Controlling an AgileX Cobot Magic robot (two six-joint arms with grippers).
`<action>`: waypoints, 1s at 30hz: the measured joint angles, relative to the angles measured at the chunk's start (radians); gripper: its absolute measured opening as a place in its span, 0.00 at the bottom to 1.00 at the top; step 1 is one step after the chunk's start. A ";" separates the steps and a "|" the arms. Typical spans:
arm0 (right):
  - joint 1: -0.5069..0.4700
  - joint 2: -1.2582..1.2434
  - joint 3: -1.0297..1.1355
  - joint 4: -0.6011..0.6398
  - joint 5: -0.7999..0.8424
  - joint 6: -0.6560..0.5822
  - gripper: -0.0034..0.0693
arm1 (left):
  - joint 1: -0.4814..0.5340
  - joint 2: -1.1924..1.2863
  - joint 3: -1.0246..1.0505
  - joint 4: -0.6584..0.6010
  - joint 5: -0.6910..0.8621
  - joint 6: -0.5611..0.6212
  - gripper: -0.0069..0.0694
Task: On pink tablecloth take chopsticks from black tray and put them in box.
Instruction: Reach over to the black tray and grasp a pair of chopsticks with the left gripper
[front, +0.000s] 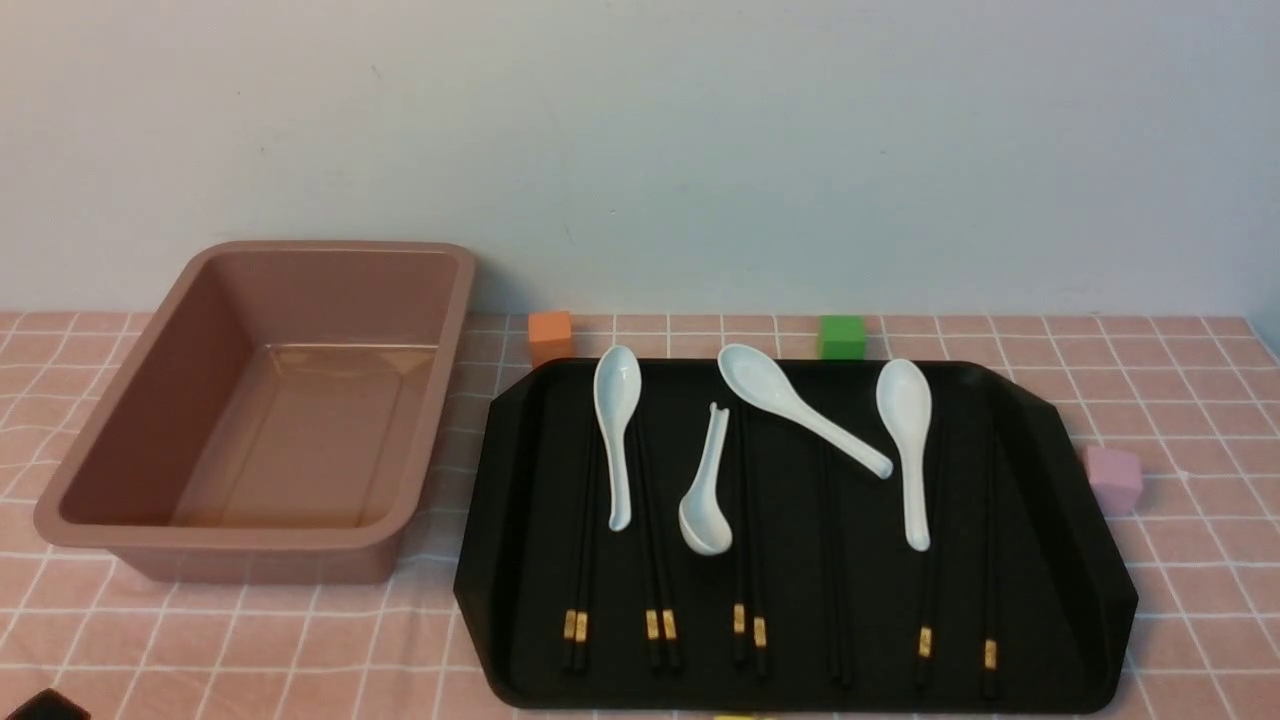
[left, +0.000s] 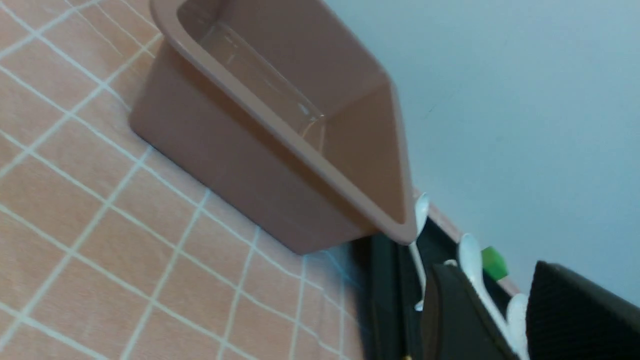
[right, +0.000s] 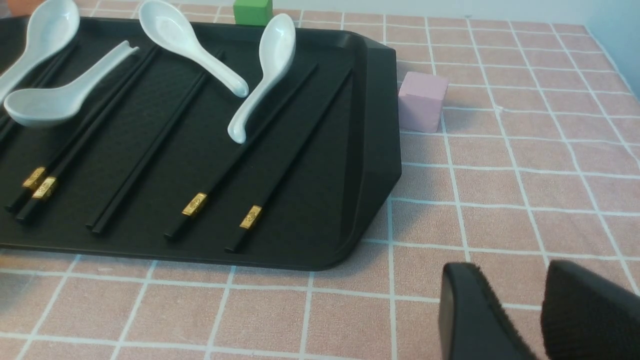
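1. Nearest you, the pink tablecloth (front: 250, 640) covers the whole worktop. Both arms hang over its near strip, short of the tray.
2. Your black tray (front: 1090, 590) sits right of centre, with its left edge just beside the box.
3. Your box (front: 130, 470) stands to the tray's left, empty, its long side running away from you.
4. Your left gripper (left: 505, 300) has its jaws parted with nothing between them. Its camera looks past the box's near wall to the tray's left edge, so the sticks lie ahead and to its right. Your right gripper (right: 522, 300) shows a narrower gap and also holds nothing. It hangs over the cloth off the tray's near right corner, so the sticks lie ahead and to its left.
5. Your chopsticks (front: 655, 580) are all on the tray, none in the box. They lie side by side, long axis pointing away from you, gold bands at your end. White spoons (front: 615, 430) lie among them towards their far ends, so the banded ends are the free ones. You would likely close across a stick, side to side. The left arm looks better placed, being nearer both the leftmost pair and the box.
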 joint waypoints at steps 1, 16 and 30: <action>0.000 0.000 0.000 0.000 0.000 0.000 0.38 | 0.000 0.000 0.000 -0.004 0.000 0.000 0.40; 0.000 0.000 0.000 0.000 0.000 0.000 0.38 | 0.000 0.000 0.000 -0.139 -0.005 0.000 0.40; 0.000 0.000 0.000 0.000 0.000 0.000 0.38 | -0.002 0.071 -0.256 -0.277 0.190 0.234 0.30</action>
